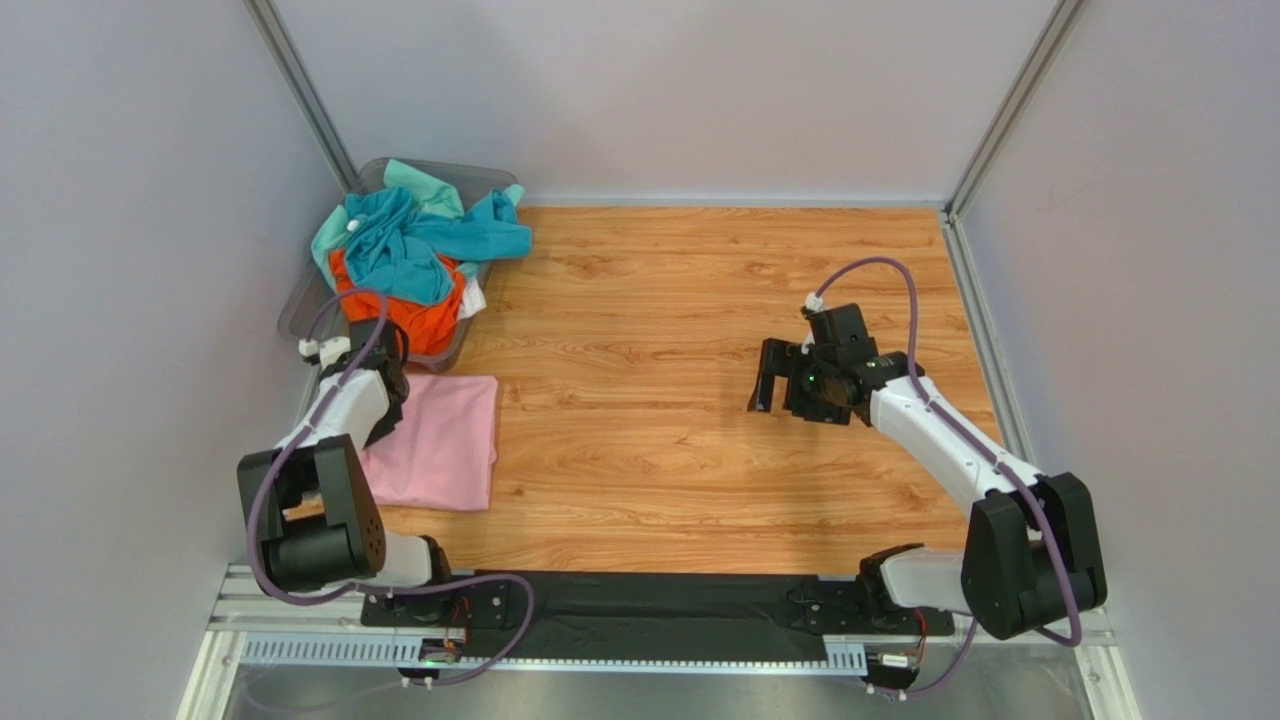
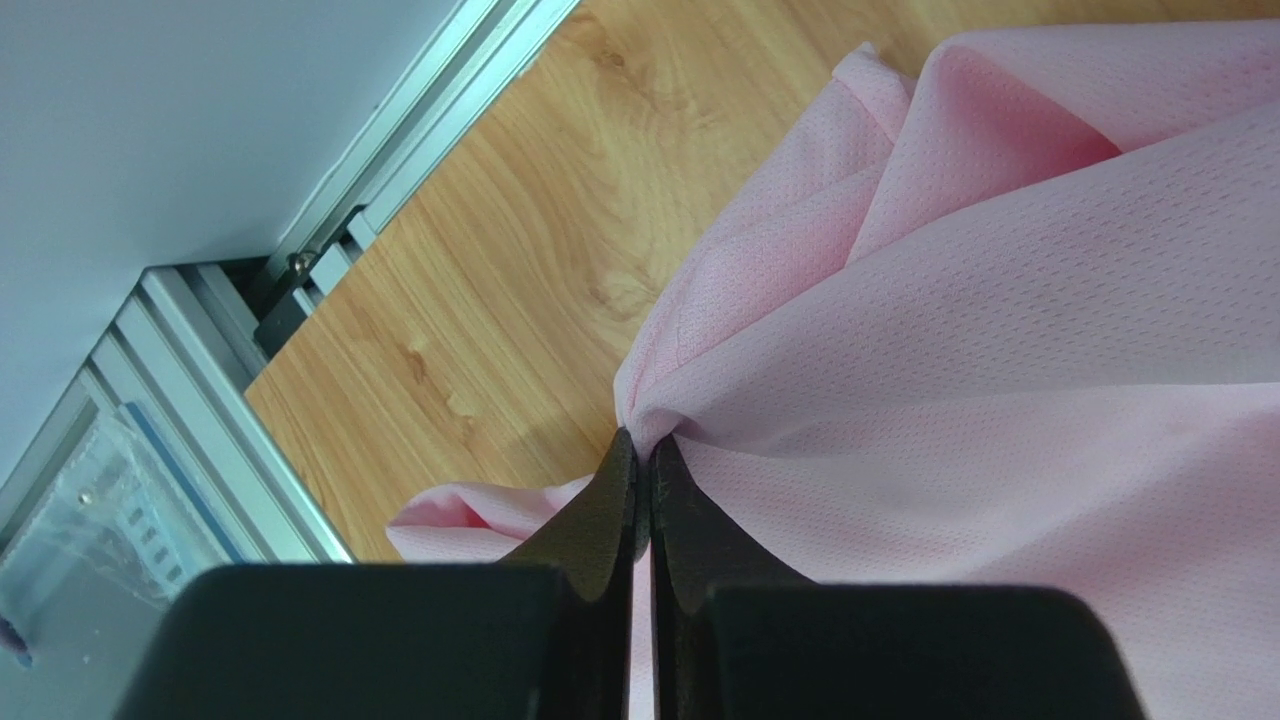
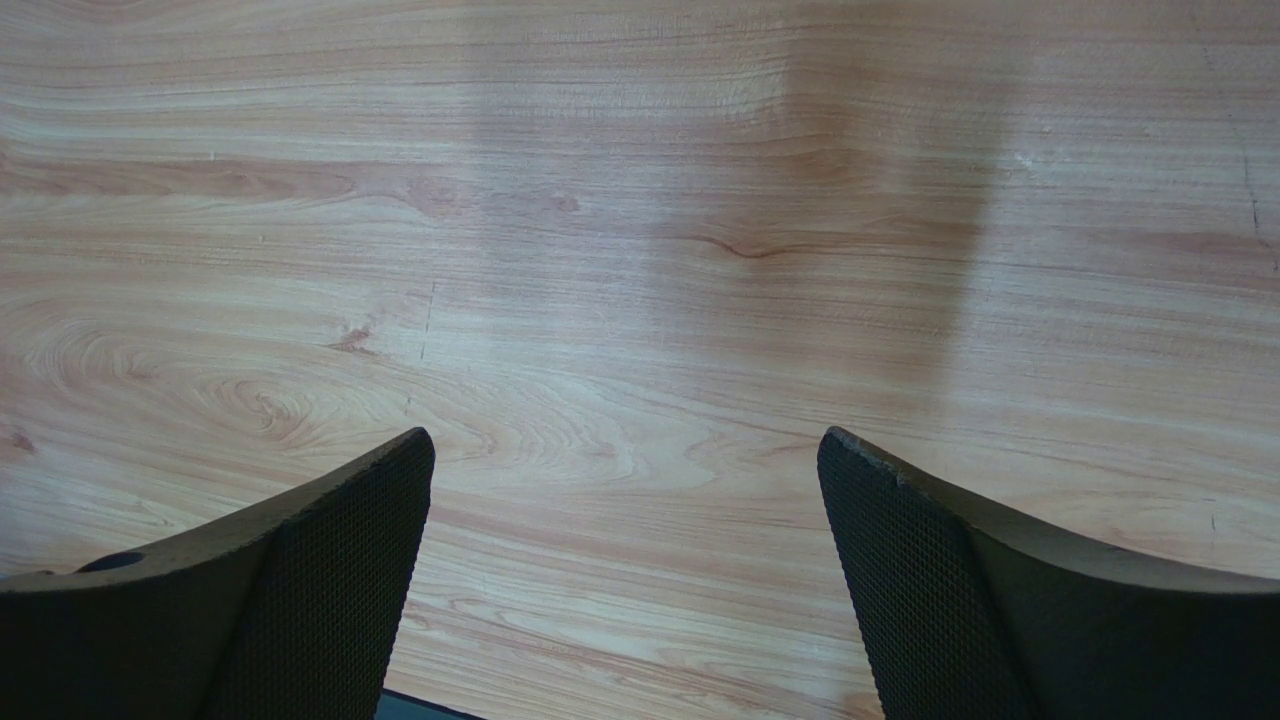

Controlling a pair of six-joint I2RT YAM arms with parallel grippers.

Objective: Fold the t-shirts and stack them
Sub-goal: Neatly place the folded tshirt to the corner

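A folded pink mesh t-shirt is pinched at the wooden table's left by the left gripper, the right gripper is held spread and empty, and crumpled teal and orange shirts are left in a clear plastic bin.

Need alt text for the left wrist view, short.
The left gripper has its fingers shut on a bunched fold of the pink t-shirt, which fills the right of the view. Wooden table and an aluminium frame rail show at left.
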